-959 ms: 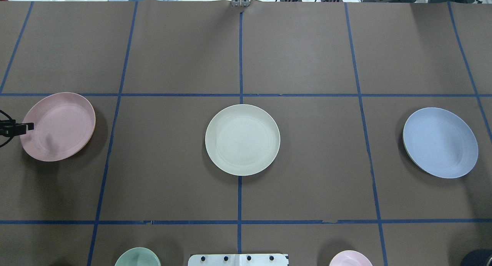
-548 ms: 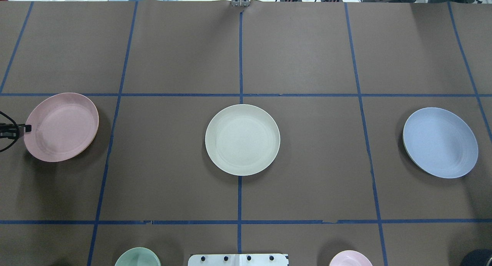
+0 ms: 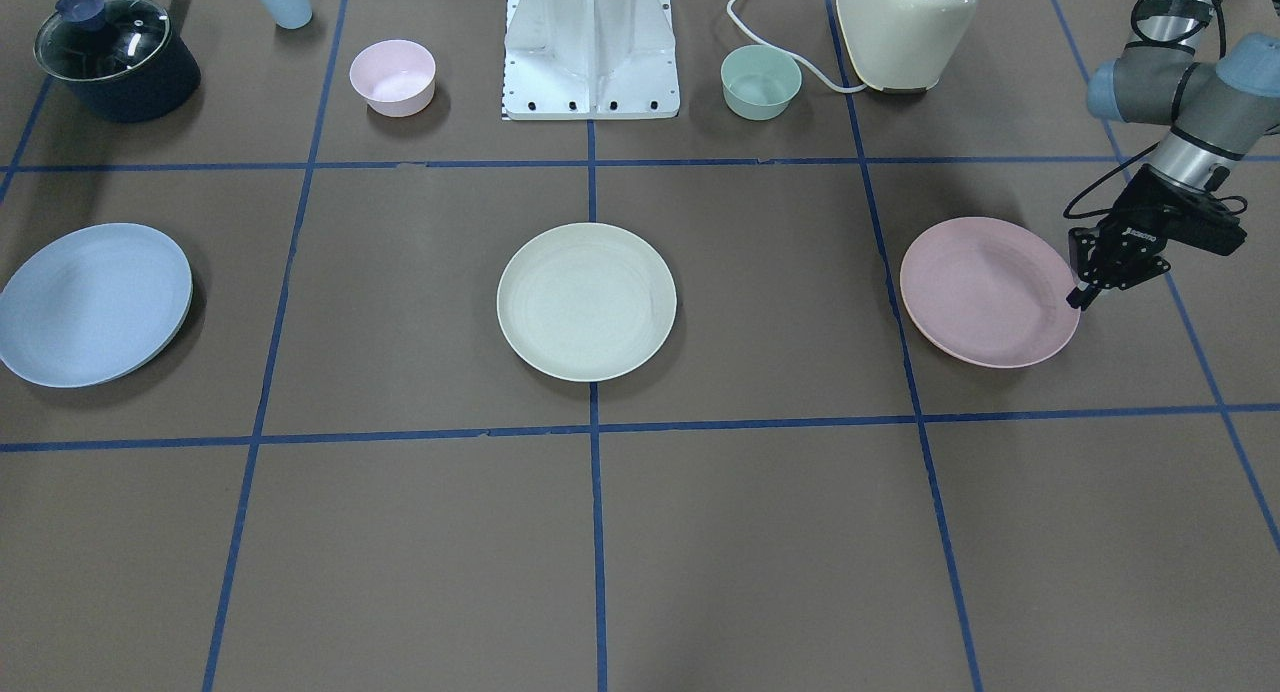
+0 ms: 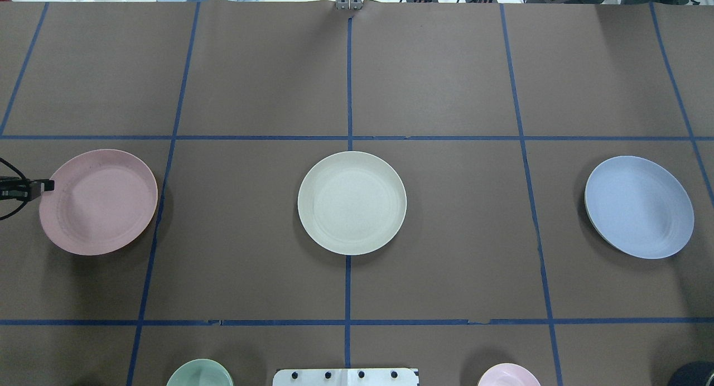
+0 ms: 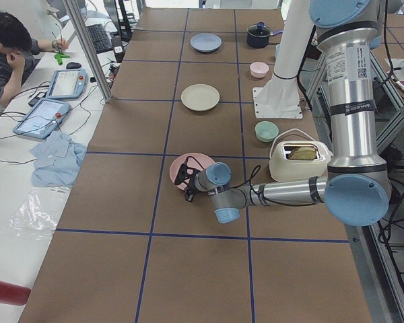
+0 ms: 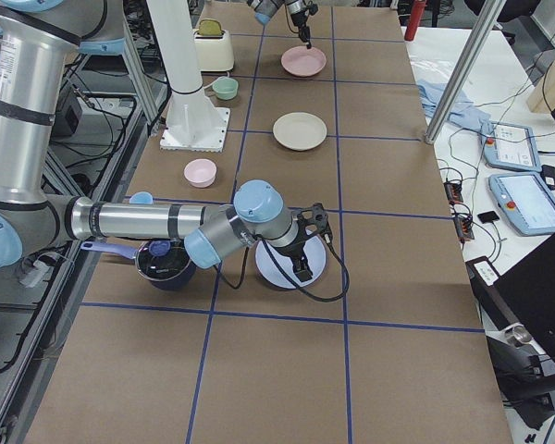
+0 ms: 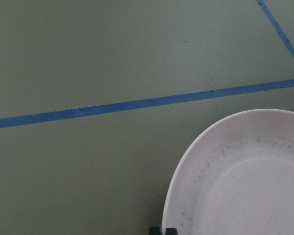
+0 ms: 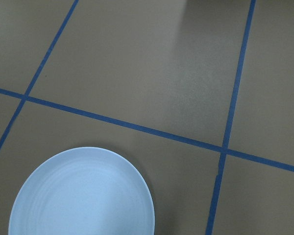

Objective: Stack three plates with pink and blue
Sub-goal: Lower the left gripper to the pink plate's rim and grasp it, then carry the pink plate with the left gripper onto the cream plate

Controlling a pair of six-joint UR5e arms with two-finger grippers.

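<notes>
At table's left end, robot's side: pink plate (image 4: 100,204) face up, left gripper (image 3: 1078,297) at its outer rim. Fingers narrow, pinched on the lip; wrist view shows two dark tips either side of it. Cannot tell if plate is clear of table (image 4: 446,85). Cream plate (image 4: 351,203) at centre, over blue tape line (image 4: 348,68), well apart from the others. Blue plate (image 4: 638,206) at right end, alone. Right gripper (image 6: 302,270) over blue plate, seen only from side; fingers wide open.
</notes>
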